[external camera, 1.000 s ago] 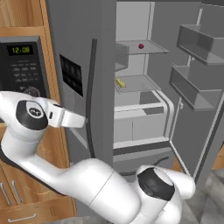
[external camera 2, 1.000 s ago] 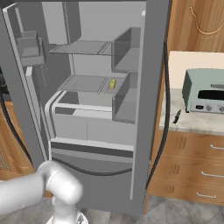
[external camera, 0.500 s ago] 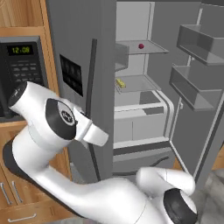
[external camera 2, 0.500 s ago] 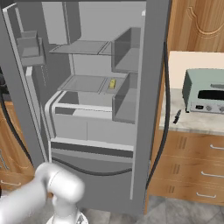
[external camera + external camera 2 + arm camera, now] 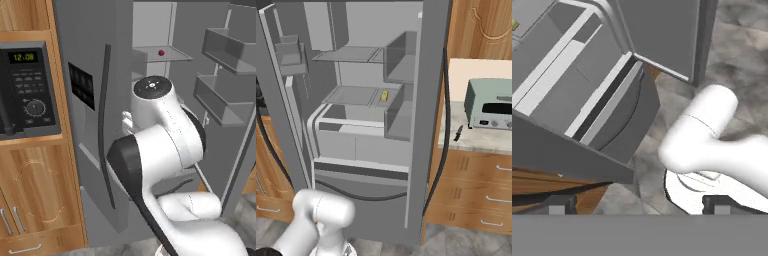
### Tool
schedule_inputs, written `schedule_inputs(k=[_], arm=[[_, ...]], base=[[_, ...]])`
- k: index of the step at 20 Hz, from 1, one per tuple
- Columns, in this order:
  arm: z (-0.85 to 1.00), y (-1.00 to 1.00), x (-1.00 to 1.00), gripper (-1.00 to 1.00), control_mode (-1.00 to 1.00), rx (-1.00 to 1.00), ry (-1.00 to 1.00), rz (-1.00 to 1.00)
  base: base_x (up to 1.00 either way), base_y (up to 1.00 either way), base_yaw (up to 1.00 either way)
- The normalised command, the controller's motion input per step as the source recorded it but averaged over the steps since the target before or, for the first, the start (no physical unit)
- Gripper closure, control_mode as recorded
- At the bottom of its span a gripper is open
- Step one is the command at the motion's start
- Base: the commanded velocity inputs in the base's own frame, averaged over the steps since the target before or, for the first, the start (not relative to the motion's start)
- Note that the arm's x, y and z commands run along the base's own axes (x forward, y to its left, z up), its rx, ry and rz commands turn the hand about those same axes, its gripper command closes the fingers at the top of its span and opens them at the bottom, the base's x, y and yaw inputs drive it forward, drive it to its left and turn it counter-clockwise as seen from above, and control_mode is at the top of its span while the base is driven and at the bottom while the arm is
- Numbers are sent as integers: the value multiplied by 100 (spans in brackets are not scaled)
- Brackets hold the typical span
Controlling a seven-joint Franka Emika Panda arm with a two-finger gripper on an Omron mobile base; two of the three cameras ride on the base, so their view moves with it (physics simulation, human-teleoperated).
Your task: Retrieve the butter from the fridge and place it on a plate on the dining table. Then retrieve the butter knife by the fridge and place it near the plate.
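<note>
Fridge [image 5: 428, 125] stands with its right-hand door swung open, interior shelves and drawers exposed in the right base view. Butter [image 5: 384, 95], a small yellow stick, lies on the middle shelf inside, toward the shelf's right end, just beside the grey bin wall at its 3 o'clock; in the hand view the same yellow stick [image 5: 514, 24] shows at the far 10 o'clock corner. Small red ball [image 5: 161, 52] sits on the upper glass shelf in the left base view, at about 12 o'clock above the arm's big white joint. Butter knife [image 5: 458, 134], slim and dark, lies on the tabletop [image 5: 476, 142] at 3 o'clock of the fridge, just beside the pale green toaster oven [image 5: 490, 104] and at that oven's 7 o'clock. Black microwave [image 5: 27, 90] sits in the wood cabinetry at 9 o'clock of the fridge. Gripper [image 5: 634, 206] hangs with its jaws spread wide, nothing between them, aimed down at the lower drawer front and the grey floor.
</note>
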Motion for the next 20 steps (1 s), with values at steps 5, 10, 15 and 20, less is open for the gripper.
schedule_inputs(k=[5, 10, 15, 20], arm=[[0, -72, 0, -100, -100, 41, 3, 0], [0, -58, 5, -100, -100, 42, 0, 0], [-9, -15, 18, -100, -100, 37, 11, 0], [0, 1, 57, -100, -100, 28, 26, 0]], base=[[0, 0, 0], [0, 0, 0], [0, 0, 0], [0, 0, 0]])
